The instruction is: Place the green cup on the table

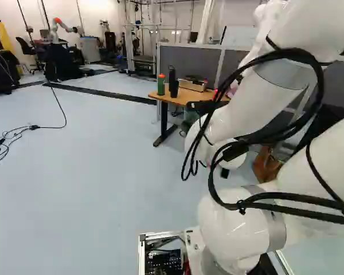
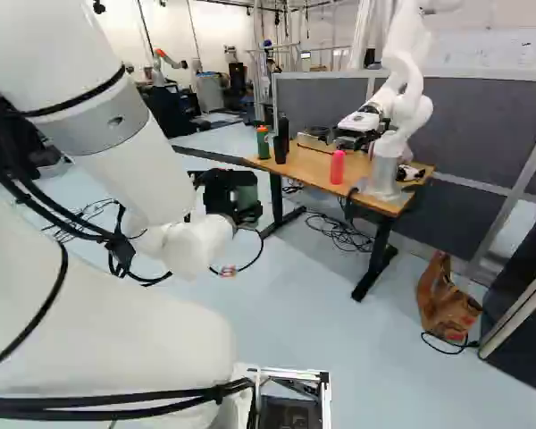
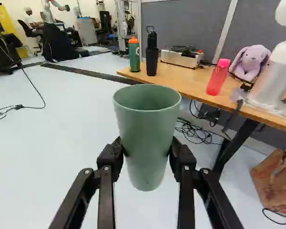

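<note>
1. At the left of the right base view, the white arm (image 2: 134, 156) reaches forward from the base, with the task at its carrying step, as I judge it: cup held, placing not yet done.
2. Next along comes the claw (image 3: 147, 147), closed on the green cup (image 3: 147, 136), one finger against each side. The cup is upright, mouth up, over the floor and short of the tabletop (image 2: 308, 169).
3. Beyond it, toward the tabletop's far left end, a green bottle (image 2: 263, 143) and a black bottle (image 2: 281, 143) stand side by side, with a metal case (image 3: 180, 58) behind. The next move calls for closing the gap, probably by driving the base nearer, with the cup kept level and its foot above the tabletop's edge.
4. Further right stands the pink bottle (image 2: 338, 167). The stretch of wood between it and the black bottle looks the likeliest spot; lower there, let the foot settle, then open the claw and back off straight.
5. Rightmost on the tabletop is another robot (image 2: 384, 170), near a plush rabbit (image 3: 250, 62). Better to keep the approach away from that end.
</note>
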`<state>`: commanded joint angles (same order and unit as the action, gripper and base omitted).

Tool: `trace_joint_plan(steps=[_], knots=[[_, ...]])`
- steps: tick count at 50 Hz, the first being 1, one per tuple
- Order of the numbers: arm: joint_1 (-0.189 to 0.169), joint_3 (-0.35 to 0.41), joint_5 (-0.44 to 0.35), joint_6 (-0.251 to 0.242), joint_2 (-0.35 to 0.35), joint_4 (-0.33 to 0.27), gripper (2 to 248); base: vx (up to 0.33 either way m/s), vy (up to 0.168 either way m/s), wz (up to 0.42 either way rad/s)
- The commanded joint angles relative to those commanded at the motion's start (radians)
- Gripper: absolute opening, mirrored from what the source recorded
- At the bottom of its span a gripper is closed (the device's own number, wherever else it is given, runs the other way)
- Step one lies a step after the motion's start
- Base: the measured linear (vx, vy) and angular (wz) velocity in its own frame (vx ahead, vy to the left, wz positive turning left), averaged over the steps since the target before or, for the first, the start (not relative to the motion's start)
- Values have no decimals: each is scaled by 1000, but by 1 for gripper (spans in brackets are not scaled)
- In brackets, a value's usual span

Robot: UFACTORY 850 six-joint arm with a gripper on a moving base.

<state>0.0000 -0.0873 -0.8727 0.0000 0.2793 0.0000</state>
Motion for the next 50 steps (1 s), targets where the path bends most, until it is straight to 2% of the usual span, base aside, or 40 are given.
trace_joint_plan(steps=[50], knots=[[0,0,0,0,0,0,118,0,0,0]])
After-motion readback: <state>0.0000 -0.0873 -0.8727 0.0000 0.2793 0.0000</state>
